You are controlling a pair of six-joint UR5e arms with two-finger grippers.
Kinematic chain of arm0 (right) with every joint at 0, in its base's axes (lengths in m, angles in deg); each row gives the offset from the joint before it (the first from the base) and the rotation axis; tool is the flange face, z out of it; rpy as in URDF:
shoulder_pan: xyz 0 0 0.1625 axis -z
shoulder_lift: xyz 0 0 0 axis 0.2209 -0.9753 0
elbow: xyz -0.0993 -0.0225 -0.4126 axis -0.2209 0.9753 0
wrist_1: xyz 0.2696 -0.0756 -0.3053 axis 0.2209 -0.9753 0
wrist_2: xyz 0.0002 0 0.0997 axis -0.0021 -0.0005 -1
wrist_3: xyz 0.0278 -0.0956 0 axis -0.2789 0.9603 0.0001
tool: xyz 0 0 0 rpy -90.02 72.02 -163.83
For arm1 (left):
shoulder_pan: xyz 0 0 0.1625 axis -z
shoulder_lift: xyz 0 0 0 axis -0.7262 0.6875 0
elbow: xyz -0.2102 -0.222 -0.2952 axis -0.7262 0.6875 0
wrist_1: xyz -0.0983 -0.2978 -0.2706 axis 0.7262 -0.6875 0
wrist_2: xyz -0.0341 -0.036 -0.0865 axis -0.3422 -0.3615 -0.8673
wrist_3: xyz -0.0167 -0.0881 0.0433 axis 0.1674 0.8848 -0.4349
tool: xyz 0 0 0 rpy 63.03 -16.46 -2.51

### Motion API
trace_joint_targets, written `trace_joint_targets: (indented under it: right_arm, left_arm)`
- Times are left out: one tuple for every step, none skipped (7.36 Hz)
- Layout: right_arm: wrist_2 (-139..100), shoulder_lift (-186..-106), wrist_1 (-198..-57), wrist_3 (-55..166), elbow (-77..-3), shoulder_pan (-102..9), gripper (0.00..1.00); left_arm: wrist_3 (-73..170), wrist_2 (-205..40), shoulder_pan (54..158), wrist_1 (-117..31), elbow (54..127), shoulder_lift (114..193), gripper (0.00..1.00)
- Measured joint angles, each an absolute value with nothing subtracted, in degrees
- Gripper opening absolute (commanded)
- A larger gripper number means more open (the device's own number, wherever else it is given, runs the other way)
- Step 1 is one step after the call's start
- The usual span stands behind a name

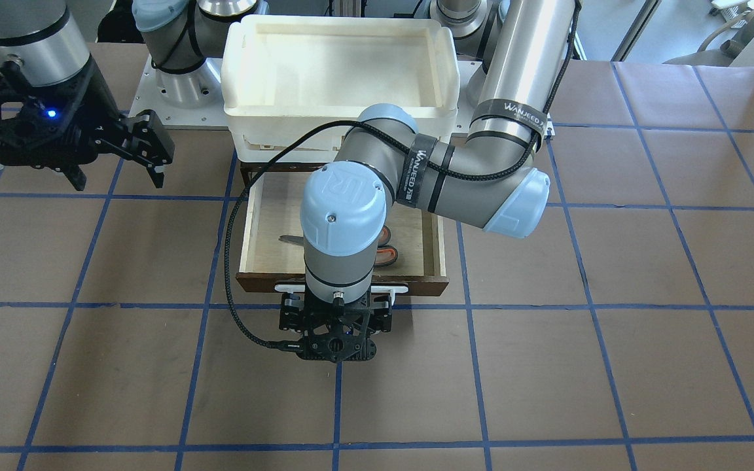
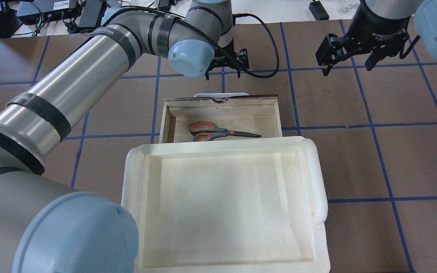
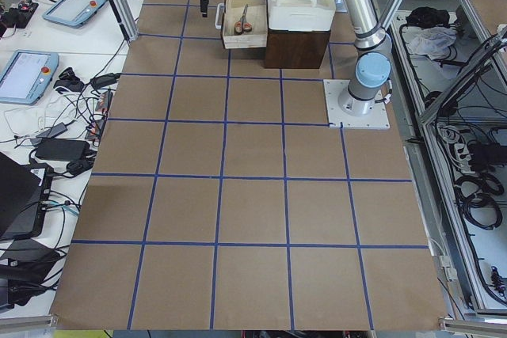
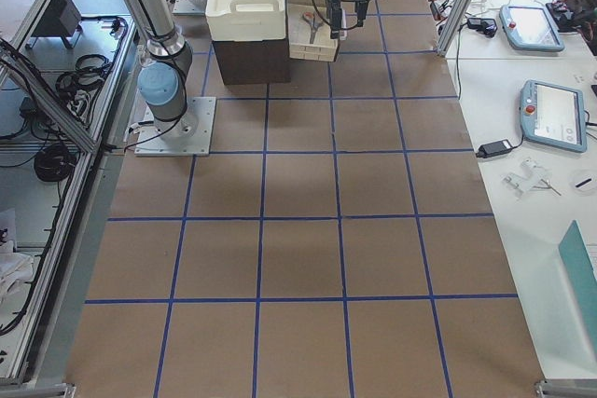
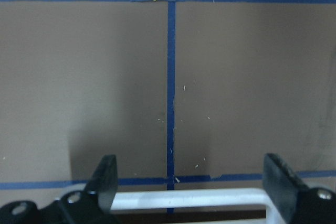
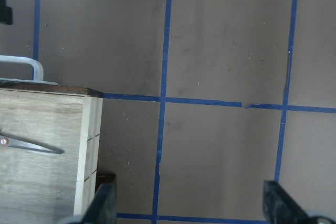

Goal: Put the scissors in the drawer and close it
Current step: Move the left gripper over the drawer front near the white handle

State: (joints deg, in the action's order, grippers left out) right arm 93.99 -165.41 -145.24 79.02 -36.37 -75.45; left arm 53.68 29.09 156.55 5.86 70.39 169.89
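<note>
Inside the open drawer [image 2: 275, 113] lie the scissors [image 2: 222, 132]; my left gripper [image 5: 191, 163], spread wide, sits at its handle [image 5: 189, 199]; my right gripper [image 6: 190, 192] hangs released.

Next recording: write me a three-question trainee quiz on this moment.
1. True or false: the scissors lie inside the drawer.
2. The left gripper is: A) shut on the scissors; B) open, by the drawer's white handle; C) shut on the handle.
3. Fill in: the drawer stands ___.

Key: 1 true; 2 B; 3 open.
</note>
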Motion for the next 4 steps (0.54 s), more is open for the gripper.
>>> trace_joint_targets:
  right_arm:
    - [94.1,-165.6,-145.2,78.5,-36.6,-76.3,1.0]
    - [94.3,-165.7,-145.2,78.2,-37.1,-76.6,1.0]
    - [94.4,-165.9,-145.1,78.1,-37.6,-76.8,1.0]
    - [94.7,-165.9,-145.1,78.2,-38.1,-76.8,1.0]
  left_arm:
    - [53.4,29.5,156.6,6.8,70.2,171.3,1.0]
    - [53.1,29.7,156.6,7.3,70.2,172.5,1.0]
    - [52.9,29.8,156.6,7.5,70.1,173.5,1.0]
    - [52.8,29.8,156.6,7.4,70.1,174.5,1.0]
